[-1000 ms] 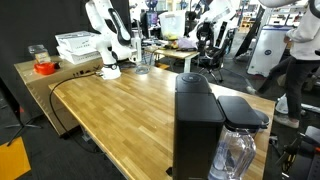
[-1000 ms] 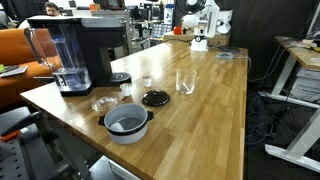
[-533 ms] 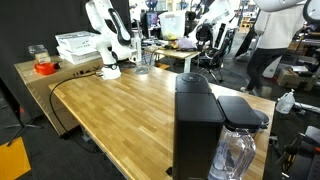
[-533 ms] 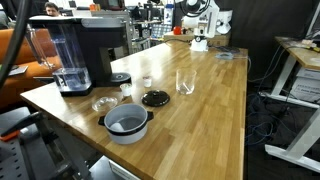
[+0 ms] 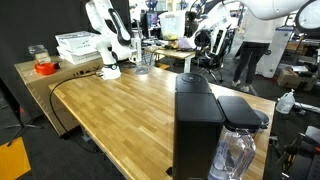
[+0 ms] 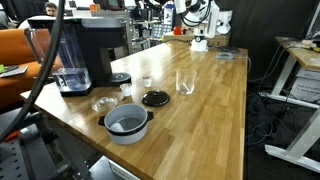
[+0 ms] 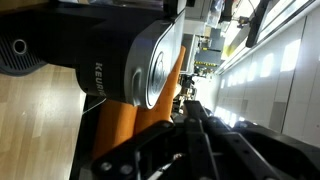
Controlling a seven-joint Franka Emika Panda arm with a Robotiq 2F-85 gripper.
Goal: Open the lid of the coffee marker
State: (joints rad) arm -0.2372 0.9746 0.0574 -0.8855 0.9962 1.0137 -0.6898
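The coffee marker (image 5: 198,130) is a tall matte-black box at the table's near end, with a clear water tank (image 5: 238,152) beside it; it also stands at the left in an exterior view (image 6: 98,50). Its lid (image 7: 150,65), rounded black with a silvery ring, fills the upper left of the wrist view and lies down on the body. My gripper (image 7: 192,108) shows in the wrist view, dark, at the bottom. Its fingers are shut with nothing between them, a little short of the lid and not touching it.
Beside the machine stand a clear glass (image 6: 185,82), a black round disc (image 6: 155,98), a grey pot (image 6: 127,122) and small glass pieces (image 6: 103,103). A white arm (image 5: 105,40), white baskets (image 5: 78,45) and a red-topped tub (image 5: 44,67) occupy the far end. A dark cable (image 6: 40,70) hangs across the left.
A dark cable has swung in across the left of an exterior view. A person in the background has walked to the left. The machine and tabletop items have not moved.
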